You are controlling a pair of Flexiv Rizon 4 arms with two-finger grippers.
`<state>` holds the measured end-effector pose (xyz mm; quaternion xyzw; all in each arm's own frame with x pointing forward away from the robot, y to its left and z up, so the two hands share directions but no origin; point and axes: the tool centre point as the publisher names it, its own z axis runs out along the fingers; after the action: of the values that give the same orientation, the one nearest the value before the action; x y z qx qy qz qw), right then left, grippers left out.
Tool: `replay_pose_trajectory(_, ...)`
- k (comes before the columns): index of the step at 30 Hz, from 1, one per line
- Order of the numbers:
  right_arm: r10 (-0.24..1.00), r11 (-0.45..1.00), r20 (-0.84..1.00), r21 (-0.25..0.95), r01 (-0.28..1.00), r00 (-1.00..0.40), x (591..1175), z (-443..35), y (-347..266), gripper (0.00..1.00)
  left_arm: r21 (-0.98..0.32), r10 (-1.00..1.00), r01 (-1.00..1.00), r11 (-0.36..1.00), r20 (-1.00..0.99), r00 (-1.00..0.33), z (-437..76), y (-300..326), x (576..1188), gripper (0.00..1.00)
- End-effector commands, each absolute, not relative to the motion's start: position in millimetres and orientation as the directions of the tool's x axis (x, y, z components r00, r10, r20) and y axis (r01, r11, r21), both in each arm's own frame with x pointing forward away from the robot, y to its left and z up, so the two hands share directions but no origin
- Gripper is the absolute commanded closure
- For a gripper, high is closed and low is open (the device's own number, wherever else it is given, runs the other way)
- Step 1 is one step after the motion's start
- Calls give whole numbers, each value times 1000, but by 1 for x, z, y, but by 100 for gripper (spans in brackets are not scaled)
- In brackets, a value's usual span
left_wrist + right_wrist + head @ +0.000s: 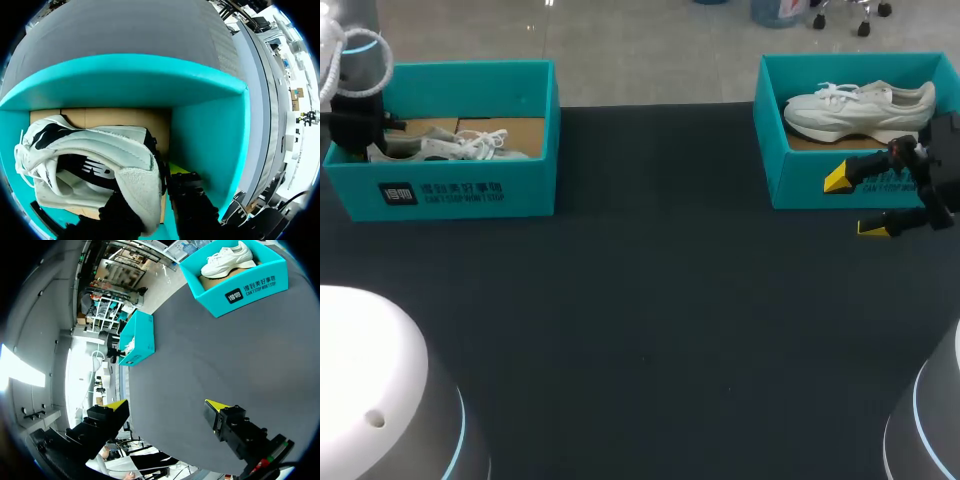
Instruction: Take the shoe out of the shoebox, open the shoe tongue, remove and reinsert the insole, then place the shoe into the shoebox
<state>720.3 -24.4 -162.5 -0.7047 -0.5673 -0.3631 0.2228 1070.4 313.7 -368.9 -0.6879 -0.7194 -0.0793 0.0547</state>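
Note:
The left teal shoebox (470, 190) holds a pale grey-white shoe (450, 145) standing upright. My left gripper (365, 135) is down inside that box at its left end. In the left wrist view the gripper (155, 202) is shut on the shoe's (100, 150) heel, with one black finger on each side of the heel collar and the box wall (125, 80) ahead of it. My right gripper (855, 203) hovers open and empty in front of the right shoebox (800, 180). From the right wrist its yellow tips (167, 407) stand wide apart over the dark table.
The right shoebox holds a second white shoe (860, 108), seen from the right wrist as shoe (227, 260) in its box (250, 290). The left shoebox (142, 337) shows farther off in that view. A dark mat (650, 300) covers the table between the boxes.

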Motion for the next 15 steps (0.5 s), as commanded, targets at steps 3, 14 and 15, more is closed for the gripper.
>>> replay_pose_trajectory(3, 639, -259, 763, 98, 961, 94, 719, -163, -24, 0, 43, 980, 999, 28, 197, -36, -354, 313, 1076, 4)
replay_pose_trajectory(14, 639, -259, 763, 98, 961, 94, 719, -163, -24, 0, 84, 984, 991, 100, 140, -111, -274, 296, 1075, 0)
replay_pose_trajectory(15, 639, -259, 763, 98, 961, 94, 719, -163, -24, 0, 84, 981, 989, 124, 142, -135, -269, 295, 1076, 0)
